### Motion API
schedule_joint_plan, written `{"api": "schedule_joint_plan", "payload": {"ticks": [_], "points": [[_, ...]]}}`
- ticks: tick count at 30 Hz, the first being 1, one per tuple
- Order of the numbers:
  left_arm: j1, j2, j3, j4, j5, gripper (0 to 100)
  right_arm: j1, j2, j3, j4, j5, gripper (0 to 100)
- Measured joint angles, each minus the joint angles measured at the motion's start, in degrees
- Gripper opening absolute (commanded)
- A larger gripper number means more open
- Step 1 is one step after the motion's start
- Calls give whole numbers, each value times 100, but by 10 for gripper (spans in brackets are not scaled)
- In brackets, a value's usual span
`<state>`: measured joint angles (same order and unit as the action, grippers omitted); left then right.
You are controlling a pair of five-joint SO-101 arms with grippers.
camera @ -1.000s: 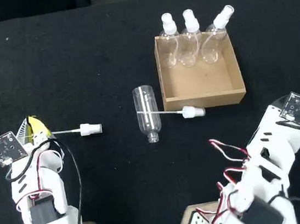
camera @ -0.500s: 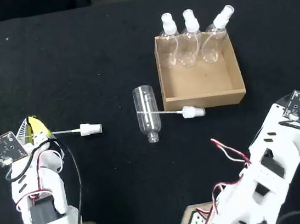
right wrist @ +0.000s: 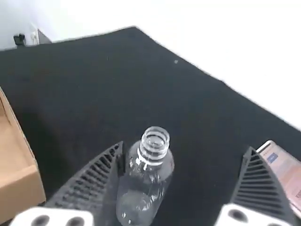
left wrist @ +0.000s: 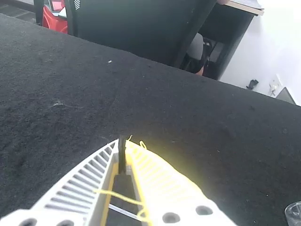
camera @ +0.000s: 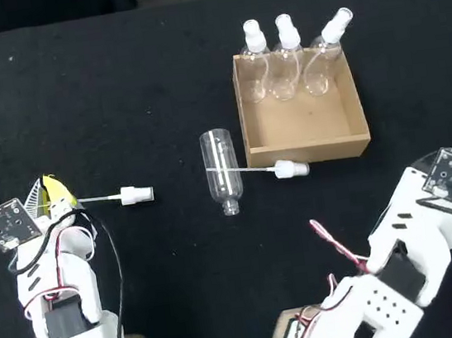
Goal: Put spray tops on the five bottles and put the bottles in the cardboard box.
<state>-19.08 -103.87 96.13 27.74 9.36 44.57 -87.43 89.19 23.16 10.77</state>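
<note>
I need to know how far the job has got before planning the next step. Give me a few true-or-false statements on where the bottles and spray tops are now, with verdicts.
1. Three capped bottles lean in the cardboard box. True.
2. The lying bottle beside the box wears a spray top. False: its neck is bare.
3. The right gripper is open, with an uncapped bottle beyond its fingers. True.
4. Both loose tops lie inside the box. False: one spray top and a second spray top lie on the table, outside it.
</note>
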Motion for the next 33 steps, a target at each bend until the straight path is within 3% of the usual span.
{"api": "schedule_joint_plan", "payload": {"ticks": [8,20,33], "points": [[0,0,0,0,0,34,0,-325,774,-343,290,342],[0,0,0,0,0,34,-281,-220,738,-747,308,342],[0,0,0,0,0,34,-308,2611,-2145,1125,-62,343]]}}
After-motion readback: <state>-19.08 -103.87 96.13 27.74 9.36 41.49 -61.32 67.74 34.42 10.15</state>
